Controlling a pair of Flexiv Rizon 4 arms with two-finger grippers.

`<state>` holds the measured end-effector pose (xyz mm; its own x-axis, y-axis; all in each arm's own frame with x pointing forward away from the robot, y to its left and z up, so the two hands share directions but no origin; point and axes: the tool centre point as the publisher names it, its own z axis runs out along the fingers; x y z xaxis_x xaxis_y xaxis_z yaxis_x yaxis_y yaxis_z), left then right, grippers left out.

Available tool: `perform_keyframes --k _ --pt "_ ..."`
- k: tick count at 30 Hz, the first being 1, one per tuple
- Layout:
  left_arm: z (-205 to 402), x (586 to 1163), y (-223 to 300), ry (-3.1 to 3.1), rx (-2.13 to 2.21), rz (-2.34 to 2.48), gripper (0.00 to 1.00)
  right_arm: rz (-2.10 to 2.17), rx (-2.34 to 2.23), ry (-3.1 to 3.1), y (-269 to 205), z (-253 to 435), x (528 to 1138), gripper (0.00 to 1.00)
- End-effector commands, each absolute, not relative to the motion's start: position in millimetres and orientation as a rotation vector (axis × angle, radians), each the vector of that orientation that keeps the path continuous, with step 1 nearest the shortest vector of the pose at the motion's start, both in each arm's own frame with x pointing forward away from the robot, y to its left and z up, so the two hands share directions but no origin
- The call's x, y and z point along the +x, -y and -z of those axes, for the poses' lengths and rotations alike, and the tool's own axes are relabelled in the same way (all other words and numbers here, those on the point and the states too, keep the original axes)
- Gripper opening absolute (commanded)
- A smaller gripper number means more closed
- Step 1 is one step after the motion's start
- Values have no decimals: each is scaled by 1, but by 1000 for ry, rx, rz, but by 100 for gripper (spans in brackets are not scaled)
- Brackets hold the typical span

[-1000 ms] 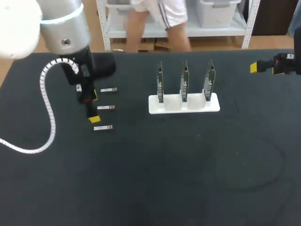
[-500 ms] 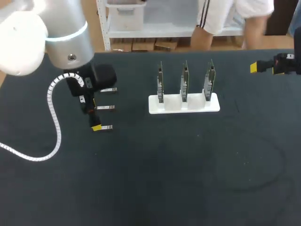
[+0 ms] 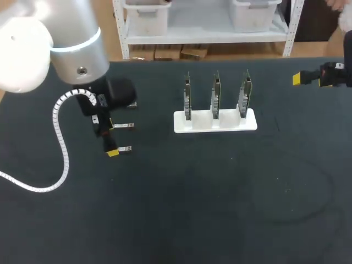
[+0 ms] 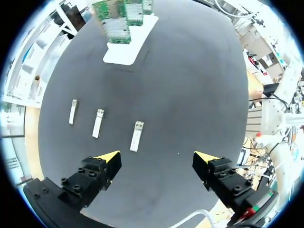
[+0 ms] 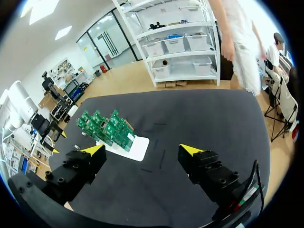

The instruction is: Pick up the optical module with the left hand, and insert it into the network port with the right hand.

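Optical module (image 4: 136, 136) sits ahead of our wide-open left pincer (image 4: 158, 159), nearer one finger, so we risk knocking it askew on descent.

Our table (image 3: 220, 209) is black. On it we see three silver optical modules (image 4: 98, 123) in a row, and a white stand (image 3: 215, 122) holding three upright circuit boards (image 3: 215, 93).
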<state>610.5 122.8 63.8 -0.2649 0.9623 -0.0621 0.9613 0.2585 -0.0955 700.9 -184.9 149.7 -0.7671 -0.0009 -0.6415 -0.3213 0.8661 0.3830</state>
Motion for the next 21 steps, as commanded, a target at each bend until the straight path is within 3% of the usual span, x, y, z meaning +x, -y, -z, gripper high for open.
perform_keyframes --k 1,21 --pt "-51 612 -124 2472 -1897 -194 100 -632 -230 -2376 185 -150 700 100" --pt "-21 639 -113 2336 -1994 -154 100 -632 -230 -2376 185 -150 700 100"
